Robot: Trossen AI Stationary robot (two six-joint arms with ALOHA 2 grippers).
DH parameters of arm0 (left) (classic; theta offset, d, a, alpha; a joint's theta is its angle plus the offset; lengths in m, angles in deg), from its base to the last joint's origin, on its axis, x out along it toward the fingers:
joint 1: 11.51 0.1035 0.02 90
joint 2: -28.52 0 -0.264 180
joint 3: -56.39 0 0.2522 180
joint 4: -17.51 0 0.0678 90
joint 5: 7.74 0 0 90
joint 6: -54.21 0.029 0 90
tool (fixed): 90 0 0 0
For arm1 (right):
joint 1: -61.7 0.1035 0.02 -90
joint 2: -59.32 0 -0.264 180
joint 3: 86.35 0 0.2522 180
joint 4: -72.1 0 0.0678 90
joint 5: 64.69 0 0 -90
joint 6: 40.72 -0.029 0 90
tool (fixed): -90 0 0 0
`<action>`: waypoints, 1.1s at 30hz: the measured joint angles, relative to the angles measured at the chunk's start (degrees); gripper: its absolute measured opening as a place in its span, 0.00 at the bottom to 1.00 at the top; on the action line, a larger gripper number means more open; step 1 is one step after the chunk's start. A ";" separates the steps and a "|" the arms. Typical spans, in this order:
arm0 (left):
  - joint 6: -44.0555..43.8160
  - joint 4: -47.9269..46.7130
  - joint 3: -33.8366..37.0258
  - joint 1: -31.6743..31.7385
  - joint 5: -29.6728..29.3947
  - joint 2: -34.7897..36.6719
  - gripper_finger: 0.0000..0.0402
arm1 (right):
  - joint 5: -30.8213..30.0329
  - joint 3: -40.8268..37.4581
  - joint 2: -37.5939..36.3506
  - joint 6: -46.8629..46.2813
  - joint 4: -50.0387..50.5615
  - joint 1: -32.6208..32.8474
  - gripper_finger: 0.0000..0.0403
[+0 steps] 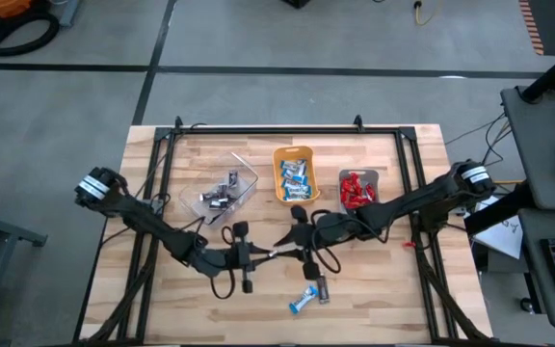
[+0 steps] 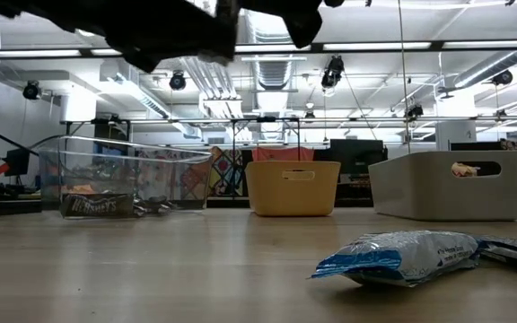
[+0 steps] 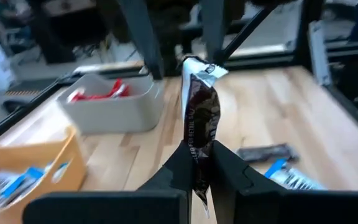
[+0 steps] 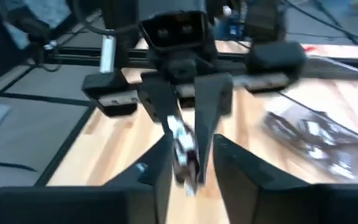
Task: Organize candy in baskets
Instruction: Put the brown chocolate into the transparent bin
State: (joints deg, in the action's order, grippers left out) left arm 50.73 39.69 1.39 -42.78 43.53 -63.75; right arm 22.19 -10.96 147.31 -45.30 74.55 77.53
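Mid-air handoff over the centre of the tabletop [image 1: 374, 289], in front of the three baskets. Left end effector [image 1: 270, 254] was clenched on a dark silver-grey candy bar [image 3: 201, 118], pinched low on the wrapper with most of the bar standing up past the fingertips. Right end effector [image 1: 295, 249] sat nose to nose with it. In the right wrist view the bar hung between the right fingers [image 4: 158, 168], which stood parted either side of it; couldn't tell whether they still touched the wrapper.

Risks as I saw them:
- Thin grip on a slick wrapper end. If the pinch was only on the crimped flap, the bar could slide or swing out once the left arm moved.
- If the right fingers were still dragging on the wrapper when either arm pulled back, the bar could be tugged crooked or yanked free.
- The two end effectors were very close, so a sideways retreat could clip fingers.
- A drop would land on open tabletop near the two loose bars, blue-and-white candy [image 1: 303, 301] and a dark one [image 1: 322, 288], so recoverable but a re-pick.

Sorting target looked like the clear basket [image 1: 244, 170], which held the other dark bars. The orange basket [image 1: 279, 190] held blue-and-white, the grey basket [image 1: 343, 205] held red. A long swinging bar could catch the clear rim on release.
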 joint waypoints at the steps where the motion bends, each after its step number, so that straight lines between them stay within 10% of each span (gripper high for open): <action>1: -1.24 -3.25 -0.08 -0.02 -0.83 1.42 0.02 | -1.03 0.00 -0.67 -0.33 1.07 -0.05 0.29; 9: -16.78 -42.16 -3.22 0.98 -7.07 16.42 0.02 | -15.28 0.02 -6.60 -4.89 13.65 -0.30 0.45; 17: -30.59 -76.49 -6.77 8.95 -8.24 28.21 0.02 | -16.42 0.02 -7.22 -7.93 18.47 -0.23 0.49; 33: -27.94 -83.64 -5.22 26.71 0.47 28.70 0.15 | -16.40 -0.02 -5.86 -9.90 20.62 -0.21 0.49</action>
State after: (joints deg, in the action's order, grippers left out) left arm 22.79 -43.95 -3.82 -16.07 44.00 -35.05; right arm 5.78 -10.98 141.45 -55.20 95.17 77.32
